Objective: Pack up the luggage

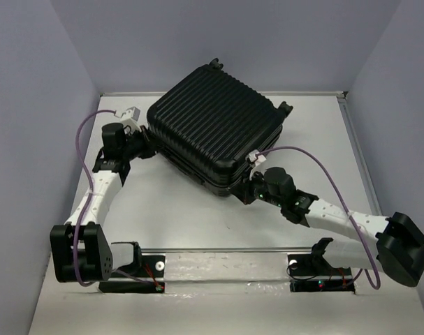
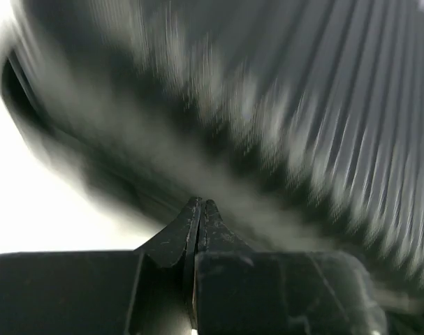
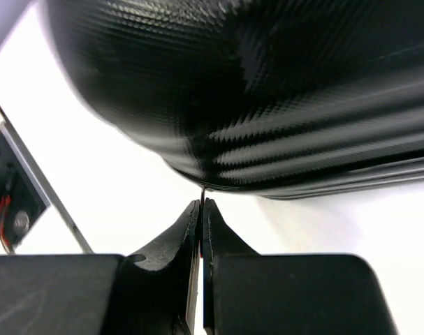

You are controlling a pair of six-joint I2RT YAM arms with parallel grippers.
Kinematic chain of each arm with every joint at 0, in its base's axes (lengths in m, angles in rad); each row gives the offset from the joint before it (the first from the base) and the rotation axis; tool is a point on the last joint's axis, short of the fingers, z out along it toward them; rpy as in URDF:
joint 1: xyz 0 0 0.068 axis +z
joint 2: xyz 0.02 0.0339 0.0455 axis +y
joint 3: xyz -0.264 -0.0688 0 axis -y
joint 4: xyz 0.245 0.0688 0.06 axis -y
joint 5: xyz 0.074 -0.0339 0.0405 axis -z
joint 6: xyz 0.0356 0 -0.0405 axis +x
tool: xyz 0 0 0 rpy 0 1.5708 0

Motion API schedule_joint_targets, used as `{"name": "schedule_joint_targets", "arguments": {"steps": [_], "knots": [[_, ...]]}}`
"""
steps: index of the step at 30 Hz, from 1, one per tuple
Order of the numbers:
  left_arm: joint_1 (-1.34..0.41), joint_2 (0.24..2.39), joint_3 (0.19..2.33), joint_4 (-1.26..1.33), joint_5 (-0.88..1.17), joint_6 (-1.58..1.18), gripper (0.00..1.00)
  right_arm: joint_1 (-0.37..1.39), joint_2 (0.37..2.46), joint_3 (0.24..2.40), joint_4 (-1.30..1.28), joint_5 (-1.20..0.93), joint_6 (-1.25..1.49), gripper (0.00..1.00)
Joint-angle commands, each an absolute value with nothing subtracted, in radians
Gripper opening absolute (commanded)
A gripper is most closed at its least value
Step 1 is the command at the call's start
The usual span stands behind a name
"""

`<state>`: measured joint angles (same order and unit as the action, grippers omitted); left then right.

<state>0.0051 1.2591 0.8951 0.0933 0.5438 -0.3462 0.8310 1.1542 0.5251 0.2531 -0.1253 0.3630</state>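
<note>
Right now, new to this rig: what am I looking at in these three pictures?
Two robot arms are bolted at the near edge of a white table. The top picture looks down from above and behind them; the other two come from a camera on each wrist. On the table lies a large black ribbed hard-shell suitcase, which looks closed. The left end effector sits at its left side, the right end effector at its near corner. Both are shut, with nothing I can make out held. The left wrist view is blurred.
</note>
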Motion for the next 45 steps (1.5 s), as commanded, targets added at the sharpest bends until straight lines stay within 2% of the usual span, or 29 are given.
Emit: {"name": "schedule_joint_targets", "arguments": {"steps": [1,4,9,11,12,14,15,16,17,20,21,22,24,25,33,34,35,36,37,42,44,45], "knots": [[-0.014,1.232,0.761,0.02,0.643,-0.399,0.06,0.821,1.111,0.572,0.41,-0.135,0.359,0.07],[-0.048,1.22,0.749,0.028,0.656,-0.408,0.06,0.821,1.053,0.506,0.381,-0.055,0.38,0.07],[-0.051,1.126,0.779,0.005,0.606,-0.403,0.08,0.821,0.876,0.479,0.152,0.096,0.39,0.07],[-0.048,1.08,0.808,-0.04,0.566,-0.4,0.2,0.821,0.773,0.451,0.05,0.138,0.408,0.07],[-0.043,1.051,0.816,-0.049,0.545,-0.402,0.39,0.821,0.738,0.446,0.007,0.191,0.443,0.07],[-0.041,1.025,0.837,-0.057,0.528,-0.413,0.56,0.821,0.622,0.437,-0.163,0.236,0.483,0.07],[-0.038,1.003,0.859,-0.067,0.502,-0.422,0.73,0.821,0.532,0.431,-0.255,0.267,0.526,0.07],[-0.038,0.996,0.87,-0.069,0.483,-0.422,0.73,0.821,0.531,0.431,-0.256,0.276,0.544,0.07],[-0.038,0.988,0.88,-0.071,0.467,-0.431,0.81,0.821,0.446,0.42,-0.325,0.278,0.564,0.07],[-0.038,0.994,0.913,-0.055,0.436,-0.451,0.88,0.821,0.358,0.411,-0.377,0.242,0.612,0.08],[-0.038,1.006,0.923,-0.049,0.443,-0.463,0.92,0.821,0.348,0.417,-0.396,0.247,0.623,0.19],[-0.038,1.041,0.952,-0.045,0.454,-0.466,0.93,0.821,0.36,0.437,-0.412,0.255,0.629,0.53],[-0.037,1.11,1.004,-0.043,0.445,-0.462,0.96,0.821,0.42,0.486,-0.471,0.291,0.638,0.71],[-0.037,1.135,1.023,-0.046,0.44,-0.459,0.97,0.821,0.439,0.498,-0.477,0.31,0.638,0.71],[-0.037,1.313,1.085,-0.006,0.583,-0.472,0.99,0.821,0.423,0.621,-0.546,0.63,0.672,0.71],[-0.037,1.319,1.077,0.021,0.586,-0.479,0.99,0.821,0.428,0.63,-0.546,0.716,0.663,0.65],[-0.038,1.321,1.06,0.029,0.586,-0.488,0.99,0.821,0.455,0.647,-0.546,0.753,0.66,0.54],[-0.041,1.322,1.051,0.037,0.586,-0.494,0.99,0.821,0.484,0.661,-0.545,0.811,0.649,0.34],[-0.043,1.321,1.03,0.05,0.586,-0.498,0.99,0.821,0.518,0.678,-0.545,0.834,0.641,0.29],[-0.049,1.292,0.953,0.087,0.574,-0.526,0.99,0.733,0.744,0.772,-0.487,0.822,0.566,0.12],[-0.049,1.27,0.927,0.097,0.565,-0.532,0.99,0.585,0.778,0.77,-0.393,0.671,0.491,0.11],[-0.051,1.255,0.917,0.1,0.56,-0.54,0.99,0.513,0.813,0.756,-0.358,0.482,0.451,0.1]]}}
